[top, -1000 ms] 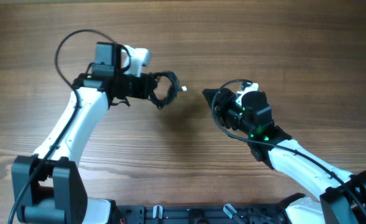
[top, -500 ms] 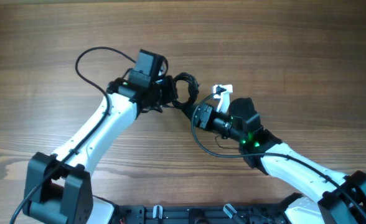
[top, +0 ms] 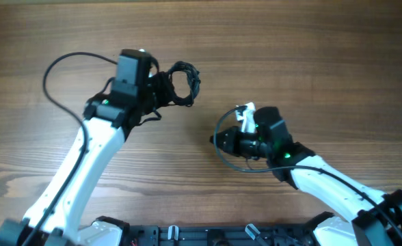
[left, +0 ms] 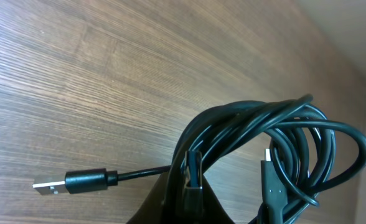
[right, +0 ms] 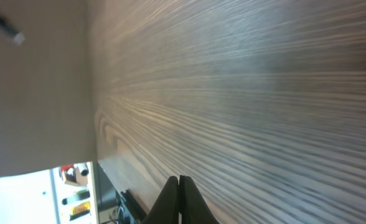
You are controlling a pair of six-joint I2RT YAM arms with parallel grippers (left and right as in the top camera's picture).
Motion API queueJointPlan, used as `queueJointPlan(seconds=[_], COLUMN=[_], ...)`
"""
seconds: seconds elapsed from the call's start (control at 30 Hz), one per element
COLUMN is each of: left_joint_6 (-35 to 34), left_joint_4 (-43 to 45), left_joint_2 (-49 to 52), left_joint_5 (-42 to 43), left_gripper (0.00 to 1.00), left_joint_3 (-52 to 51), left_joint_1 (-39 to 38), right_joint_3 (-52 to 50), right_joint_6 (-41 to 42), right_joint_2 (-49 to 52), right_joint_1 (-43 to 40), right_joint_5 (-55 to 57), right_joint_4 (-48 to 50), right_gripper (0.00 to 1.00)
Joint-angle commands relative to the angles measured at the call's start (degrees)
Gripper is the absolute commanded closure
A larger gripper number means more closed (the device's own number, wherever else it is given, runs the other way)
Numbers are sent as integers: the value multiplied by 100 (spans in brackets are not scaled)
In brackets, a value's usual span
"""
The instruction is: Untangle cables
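The cables [top: 187,82] are a bunched coil of thin black wire, hanging above the table at the upper middle. My left gripper [top: 165,89] is shut on the coil's left side. In the left wrist view the coil [left: 276,134] loops up and to the right of my left gripper [left: 192,190], and one strand ends in a USB plug [left: 83,182] pointing left. My right gripper [top: 216,141] sits lower right of the coil, apart from it. It is shut, and in the right wrist view the right gripper [right: 180,190] has its fingers pressed together with nothing between them.
The wooden table [top: 310,55] fills the view. A thicker black arm cable [top: 223,152] loops beside the right wrist, and another arm cable [top: 57,65] arcs over the left arm. The robot base rail [top: 208,236] runs along the front edge.
My left gripper carried the coil toward the middle, then back up and left. My right gripper met it there, closed empty and drew back to the lower right.
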Motion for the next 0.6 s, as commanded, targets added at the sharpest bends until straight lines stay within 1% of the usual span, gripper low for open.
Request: queueJointPlan(seconds=[0.0,0.1,0.13,0.17,0.23,0.33,0.57], left_joint_6=[-98,-98,-96,-96,-94,-72,-74], left_joint_4=[-234,-442,-494,-529,-527,-551,-566], left_joint_2=[-234,-232,-232,-232,-232,-232,-232], left_joint_5=[57,168,326,487,667,662,656], left_gripper=[96,96,96,96,96,96,96], left_joint_3=[37,37,37,37,37,37,37], left_joint_1=[22,22,22,22,22,11,11], right_joint_3=[20,20,20,20,20,20,20], right_joint_6=[-494,-896,-968,-975,-964,-955,-796], right_joint_2=[-503,-1084,-1401,-1718,-2166,-2721,-2717], right_joint_1=[-225,-225,-225,-223,-225,-223,-223], right_joint_5=[-544,-372,-157,109,396,612,590], right_joint_4=[-369,-1080,-1480,-1878,-2264,-2350,-2505], right_gripper=[95,96,95,95,95,95,96])
